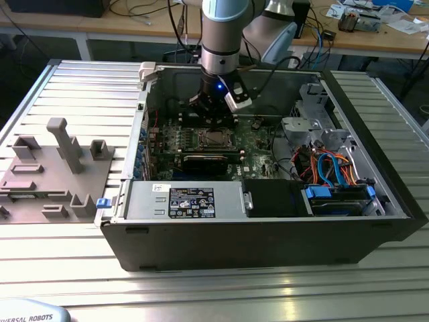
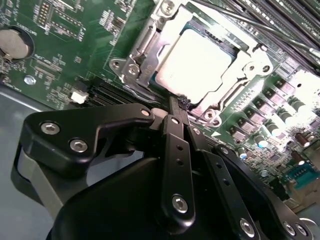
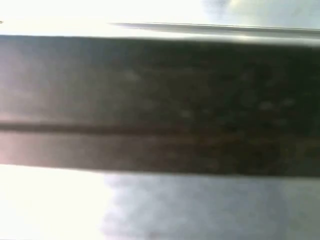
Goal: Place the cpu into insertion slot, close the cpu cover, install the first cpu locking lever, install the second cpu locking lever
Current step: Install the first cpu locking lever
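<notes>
Second wrist view shows your gripper [image 2: 178, 102], fingers together, at the cpu [image 2: 192, 62] cover's [image 2: 145, 47] 6 o'clock edge; a sideways slip could scrape the motherboard [image 2: 75, 45].

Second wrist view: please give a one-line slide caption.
Hand with fingers together at the edge of the cpu cover, closed over the seated cpu.
</notes>
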Available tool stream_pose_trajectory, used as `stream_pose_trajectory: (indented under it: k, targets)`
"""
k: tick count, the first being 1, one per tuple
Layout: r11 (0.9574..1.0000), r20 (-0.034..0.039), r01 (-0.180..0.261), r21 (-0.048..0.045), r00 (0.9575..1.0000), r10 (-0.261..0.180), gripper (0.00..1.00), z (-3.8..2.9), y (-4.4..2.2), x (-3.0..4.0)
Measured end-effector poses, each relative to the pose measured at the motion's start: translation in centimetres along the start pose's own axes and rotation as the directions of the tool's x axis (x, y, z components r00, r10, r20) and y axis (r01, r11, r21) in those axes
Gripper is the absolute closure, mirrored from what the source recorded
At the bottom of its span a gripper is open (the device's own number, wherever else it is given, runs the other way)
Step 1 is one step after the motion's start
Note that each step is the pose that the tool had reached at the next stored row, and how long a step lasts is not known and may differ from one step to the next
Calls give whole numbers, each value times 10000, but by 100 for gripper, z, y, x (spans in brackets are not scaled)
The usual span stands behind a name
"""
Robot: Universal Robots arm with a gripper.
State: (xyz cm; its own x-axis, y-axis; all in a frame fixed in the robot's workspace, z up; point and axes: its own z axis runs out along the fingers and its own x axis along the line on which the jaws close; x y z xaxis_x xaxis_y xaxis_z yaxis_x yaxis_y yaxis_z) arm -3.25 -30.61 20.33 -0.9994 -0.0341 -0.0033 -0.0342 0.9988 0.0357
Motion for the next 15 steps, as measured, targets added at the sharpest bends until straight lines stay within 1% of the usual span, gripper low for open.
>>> stream_pose_trajectory:
  k: [4,10,13,15]
  targets:
    - [10000,-12,-2,0,10000,2,89,0,-2,-52]
    - [10000,-40,-2,-2,10000,2,89,0,-5,-155]
    - [10000,-45,-1,-2,10000,1,89,0,-7,-191]
    - [10000,-48,-2,-6,10000,2,89,1,-7,-201]
